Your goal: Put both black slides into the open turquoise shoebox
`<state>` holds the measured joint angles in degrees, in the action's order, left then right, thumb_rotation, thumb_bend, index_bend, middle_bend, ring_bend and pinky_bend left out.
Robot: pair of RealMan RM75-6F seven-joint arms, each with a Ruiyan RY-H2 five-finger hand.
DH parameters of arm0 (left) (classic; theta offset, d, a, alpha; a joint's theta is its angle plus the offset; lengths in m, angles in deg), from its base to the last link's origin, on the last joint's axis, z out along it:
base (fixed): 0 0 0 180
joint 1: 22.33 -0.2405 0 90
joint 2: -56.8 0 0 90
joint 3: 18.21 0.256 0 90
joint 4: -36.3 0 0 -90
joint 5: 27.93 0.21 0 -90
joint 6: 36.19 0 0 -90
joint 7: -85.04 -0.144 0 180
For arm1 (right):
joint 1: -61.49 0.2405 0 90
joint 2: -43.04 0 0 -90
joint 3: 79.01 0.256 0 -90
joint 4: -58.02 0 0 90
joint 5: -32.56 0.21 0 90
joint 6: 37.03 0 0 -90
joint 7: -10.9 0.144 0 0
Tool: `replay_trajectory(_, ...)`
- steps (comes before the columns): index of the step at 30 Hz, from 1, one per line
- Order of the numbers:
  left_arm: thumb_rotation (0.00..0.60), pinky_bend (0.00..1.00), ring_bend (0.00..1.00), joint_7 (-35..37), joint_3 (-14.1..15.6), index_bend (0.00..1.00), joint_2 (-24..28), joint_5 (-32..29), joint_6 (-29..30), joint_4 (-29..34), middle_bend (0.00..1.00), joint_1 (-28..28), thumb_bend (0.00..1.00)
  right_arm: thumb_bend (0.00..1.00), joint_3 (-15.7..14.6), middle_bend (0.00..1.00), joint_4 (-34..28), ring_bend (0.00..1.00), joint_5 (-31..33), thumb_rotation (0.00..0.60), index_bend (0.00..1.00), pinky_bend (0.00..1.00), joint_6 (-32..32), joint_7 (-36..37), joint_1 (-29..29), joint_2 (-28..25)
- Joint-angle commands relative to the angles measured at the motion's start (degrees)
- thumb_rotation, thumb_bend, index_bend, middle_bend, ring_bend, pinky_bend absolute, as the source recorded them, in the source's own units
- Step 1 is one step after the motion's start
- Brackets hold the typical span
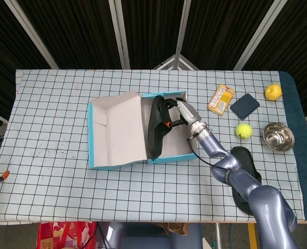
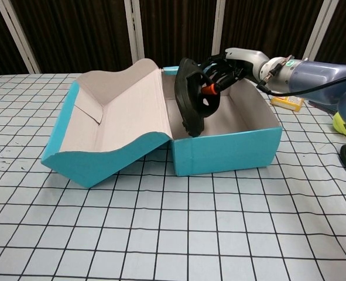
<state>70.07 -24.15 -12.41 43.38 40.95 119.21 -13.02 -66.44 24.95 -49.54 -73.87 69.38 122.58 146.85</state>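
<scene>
We see a turquoise shoebox (image 1: 170,157) lined in pale pinkish-grey card, a black slide (image 1: 156,124), and a second black slide (image 1: 245,171), all on a counter (image 1: 54,119) covered in white cloth with a black grid. The arm (image 1: 231,174) is glossy blue-grey, its right hand (image 2: 219,71) dark with silver casing. We also note a yellow-and-orange packet (image 1: 221,99), a navy pad (image 1: 244,106), a yellow-green tennis ball (image 1: 243,130), a yellow fruit (image 1: 273,92) and a silver bowl (image 1: 278,137).

- The shoebox (image 1: 169,155) sits mid-table, its lid (image 1: 117,129) hinged open to the left.
- One slide (image 1: 156,127) stands on edge inside the box, against its left side, held by the right hand (image 1: 182,113).
- The other slide (image 1: 245,179) lies on the table (image 1: 54,119), right of the box and nearer the front edge.
</scene>
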Motion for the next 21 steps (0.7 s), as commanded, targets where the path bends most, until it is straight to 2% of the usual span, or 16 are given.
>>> replay_trajectory(1, 0.600, 0.09, 0.00, -0.02, 0.03, 0.11, -0.02, 0.02, -0.05, -0.06, 0.00, 0.03, 0.28, 0.31, -0.10, 0.50, 0.33, 0.30, 0.31, 0.600, 0.50, 0.00, 0.34, -1.49, 0.35, 0.35)
replay_trajectory(10, 0.600, 0.09, 0.00, 0.33, 0.04, 0.11, 0.09, 0.07, -0.08, -0.04, 0.00, 0.01, 0.28, 0.31, 0.03, 0.51, 2.16, 0.30, 1.54, 0.600, 0.51, 0.00, 0.80, -8.63, 0.96, 1.96)
replay_trajectory(21, 0.600, 0.09, 0.00, 0.21, 0.03, 0.11, 0.04, -0.11, -0.29, -0.08, 0.00, 0.09, 0.28, 0.31, 1.71, 0.51, 4.70, 0.30, 4.12, 0.600, 0.51, 0.00, 0.08, -16.00, 1.44, 4.41)
